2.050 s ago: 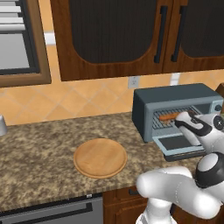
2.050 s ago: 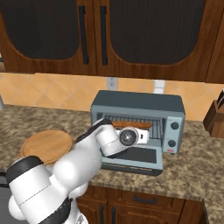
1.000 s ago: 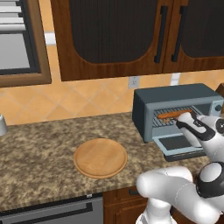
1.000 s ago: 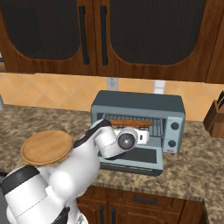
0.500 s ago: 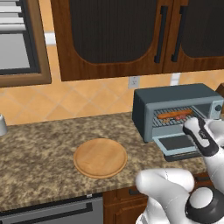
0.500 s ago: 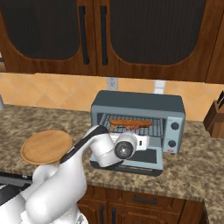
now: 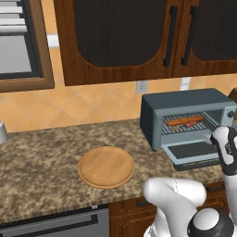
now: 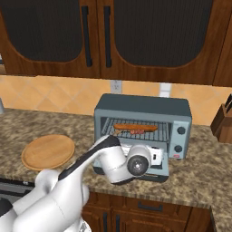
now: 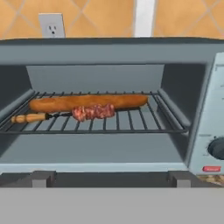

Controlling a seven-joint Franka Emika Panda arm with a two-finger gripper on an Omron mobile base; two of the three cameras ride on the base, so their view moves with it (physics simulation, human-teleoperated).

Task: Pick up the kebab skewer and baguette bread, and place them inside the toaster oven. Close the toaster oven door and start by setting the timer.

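- Since two seconds ago, our arm has drawn back from the toaster oven point(image 9: 109, 52) mouth toward the base.
- We see the baguette bread point(image 9: 87, 103) lying on the wire rack point(image 9: 131, 122), the kebab skewer point(image 9: 65, 114) touching its front side.
- We see the toaster oven door point(image 7: 192, 152) folded down, flat.
- Our gripper's jaws stand spread wide, holding nothing.
- A round wooden board point(image 7: 106, 166) sits on the counter point(image 7: 37, 157), well apart.
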